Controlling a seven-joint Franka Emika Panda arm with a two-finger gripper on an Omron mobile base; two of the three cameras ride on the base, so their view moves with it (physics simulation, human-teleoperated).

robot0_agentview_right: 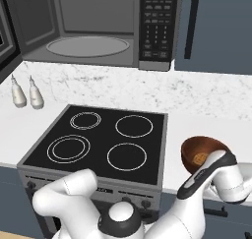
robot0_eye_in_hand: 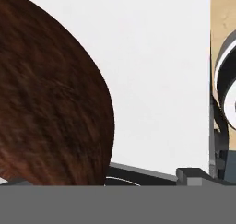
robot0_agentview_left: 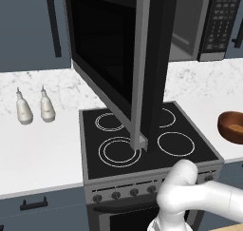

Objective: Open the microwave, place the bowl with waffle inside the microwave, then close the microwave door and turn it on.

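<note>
The microwave (robot0_agentview_right: 98, 26) hangs above the stove with its cavity and glass turntable exposed. The microwave door (robot0_agentview_left: 114, 59) is swung wide open to the left and juts out over the stovetop. The reddish-brown bowl (robot0_agentview_right: 199, 152) is on the white counter right of the stove, with a tan waffle (robot0_agentview_right: 199, 158) inside it. In the left base view the bowl (robot0_agentview_left: 231, 126) is at the right edge. My gripper (robot0_agentview_right: 191, 186) is low against the bowl's near side. The bowl's outer wall (robot0_eye_in_hand: 46, 103) is very close at the left of the hand view; the fingertips show at the bottom, spread apart.
The black four-ring stovetop (robot0_agentview_right: 98, 139) lies below the microwave, its knobs along the front edge. Two white shakers (robot0_agentview_left: 33, 107) stand on the counter to the left. The keypad strip (robot0_agentview_right: 156, 26) is on the microwave's right. Dark blue cabinets flank the microwave.
</note>
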